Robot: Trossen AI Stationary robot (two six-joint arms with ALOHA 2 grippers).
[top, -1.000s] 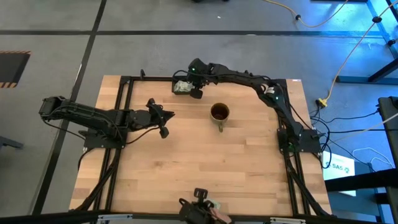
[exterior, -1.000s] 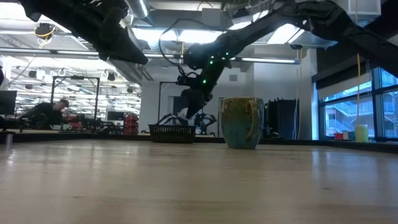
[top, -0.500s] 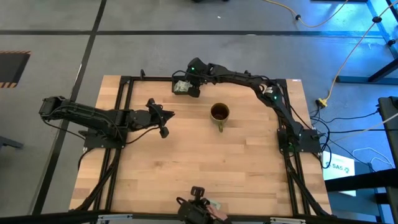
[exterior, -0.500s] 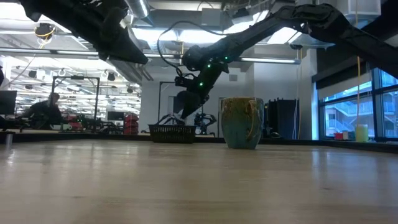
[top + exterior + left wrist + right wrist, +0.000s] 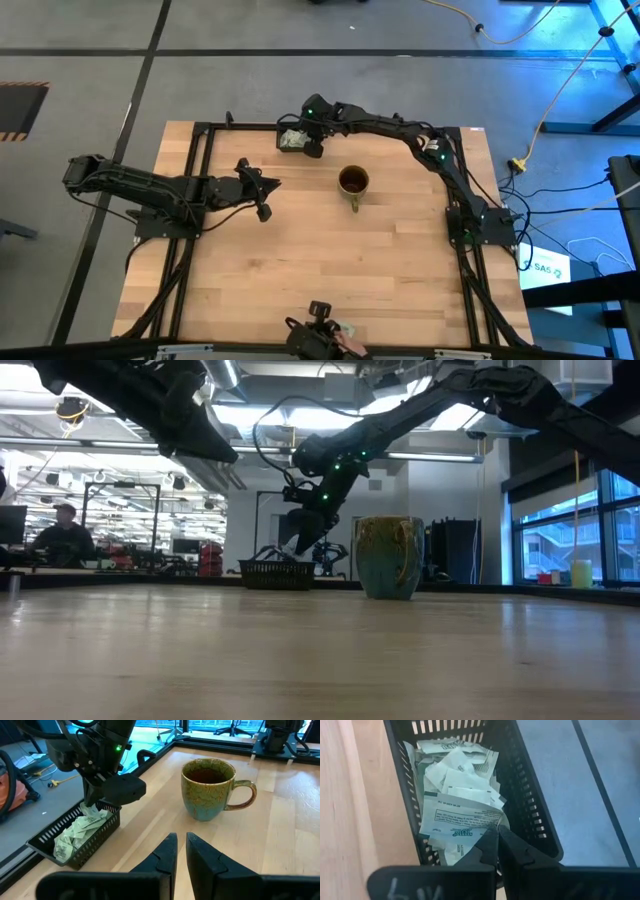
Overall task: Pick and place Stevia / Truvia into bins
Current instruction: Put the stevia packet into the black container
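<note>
Now, step: right hand (image 5: 496, 836) over black tray (image 5: 530, 795), fingers pinched on a Stevia sachet (image 5: 457, 820).
Next: lift, carry to mug (image 5: 352, 182).
Left hand (image 5: 181, 851): waiting, fingers nearly together, empty.

R arm stretched far fwd, wrist pitched down, right pincer (image 5: 496, 836) fingers nearly together. L arm extended at mid height, left pincer (image 5: 181, 845) fingers narrow gap, idle.

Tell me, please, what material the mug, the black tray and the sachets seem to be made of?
The mug: probably glazed ceramic, with a glossy, mottled green-brown surface. The black tray: likely matte moulded plastic, given the regular slots in its walls. The sachets: paper, white with green print, creased and crumpled.
</note>
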